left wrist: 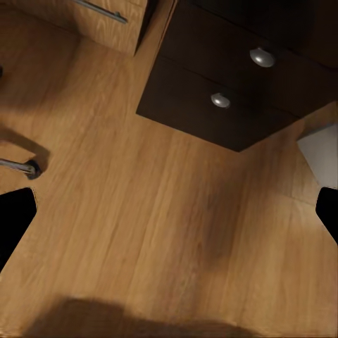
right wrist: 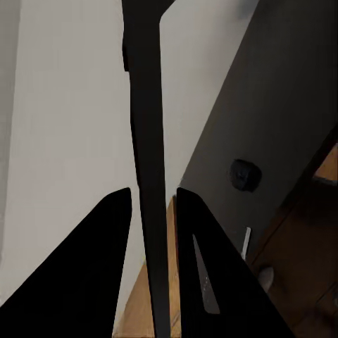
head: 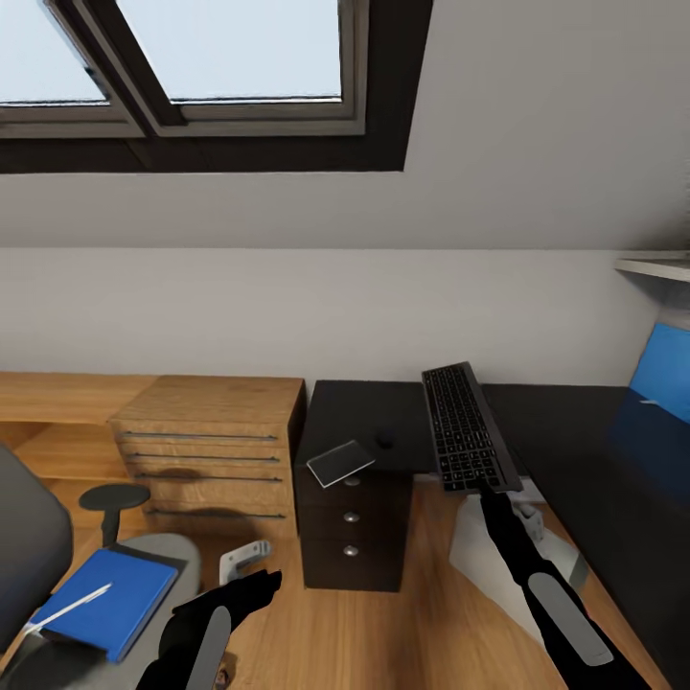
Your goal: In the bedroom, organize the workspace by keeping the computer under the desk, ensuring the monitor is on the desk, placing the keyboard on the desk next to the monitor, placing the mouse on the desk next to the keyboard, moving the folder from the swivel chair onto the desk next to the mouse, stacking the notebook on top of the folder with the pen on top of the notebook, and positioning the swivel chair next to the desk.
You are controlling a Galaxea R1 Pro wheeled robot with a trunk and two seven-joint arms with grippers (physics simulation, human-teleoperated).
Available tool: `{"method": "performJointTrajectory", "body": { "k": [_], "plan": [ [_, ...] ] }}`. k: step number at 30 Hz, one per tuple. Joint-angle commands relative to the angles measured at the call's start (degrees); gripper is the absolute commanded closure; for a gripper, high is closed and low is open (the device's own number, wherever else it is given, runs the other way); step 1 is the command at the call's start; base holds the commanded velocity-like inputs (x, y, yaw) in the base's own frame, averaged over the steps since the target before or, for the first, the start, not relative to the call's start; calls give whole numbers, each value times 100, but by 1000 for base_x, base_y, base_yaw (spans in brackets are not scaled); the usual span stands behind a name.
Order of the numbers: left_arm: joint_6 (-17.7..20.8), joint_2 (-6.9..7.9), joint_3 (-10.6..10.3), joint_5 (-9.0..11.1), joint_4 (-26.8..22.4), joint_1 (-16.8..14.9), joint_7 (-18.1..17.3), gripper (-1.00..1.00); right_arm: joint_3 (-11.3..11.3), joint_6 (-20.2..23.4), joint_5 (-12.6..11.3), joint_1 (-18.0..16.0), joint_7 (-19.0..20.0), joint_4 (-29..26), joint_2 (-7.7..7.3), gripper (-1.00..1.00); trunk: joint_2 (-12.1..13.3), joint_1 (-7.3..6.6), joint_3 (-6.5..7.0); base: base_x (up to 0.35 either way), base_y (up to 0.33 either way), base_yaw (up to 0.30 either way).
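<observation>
- One slim dark grey keyboard (head: 469,428) with rows of small keys is held up over the one big shiny black desk (head: 613,479), at about 4 o'clock in the head view.
- The right gripper (right wrist: 153,232) is closed on the keyboard's near end; in the right wrist view its two black fingers (right wrist: 105,260) press on each side of the thin board.
- One small dark rounded mouse (head: 384,443) sits on the desk, just at 9 o'clock of the keyboard.
- One small thin dark notebook (head: 340,462) with pale edges lies flat on the desk corner, over three black drawers (head: 351,522) with round silver knobs.
- One flat bright blue folder (head: 103,600) lies on the seat of the one grey soft swivel chair (head: 29,546), at 8 o'clock. One thin white pen (head: 65,607) lies on the folder.
- The left gripper (left wrist: 169,211) is spread wide with nothing in it, over the light wood floor (left wrist: 162,232), near the folder.
- One light wood drawer unit (head: 206,450) with four long handles stands at 9 o'clock of the desk.
</observation>
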Motion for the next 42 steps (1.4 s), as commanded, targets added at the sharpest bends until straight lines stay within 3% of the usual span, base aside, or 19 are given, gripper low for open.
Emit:
{"method": "performJointTrajectory", "body": {
  "k": [1, 13, 42],
  "plan": [
    [22, -5, 6, 61, -7, -4, 42, -100, 29, -38, -68, -5, 34, 3, -7, 100, 36, -26, 11, -337, 0, 0],
    [22, -5, 4, 61, -7, -4, 42, -100, 32, -22, -66, -5, 41, 26, -11, 100, 517, -289, 226, -337, 0, 0],
    [-5, -5, -14, 11, 93, -4, 51, -100, 32, 50, -64, -5, 41, 56, -44, 100, 517, -289, 226, -323, -81, 0]
  ]
}}
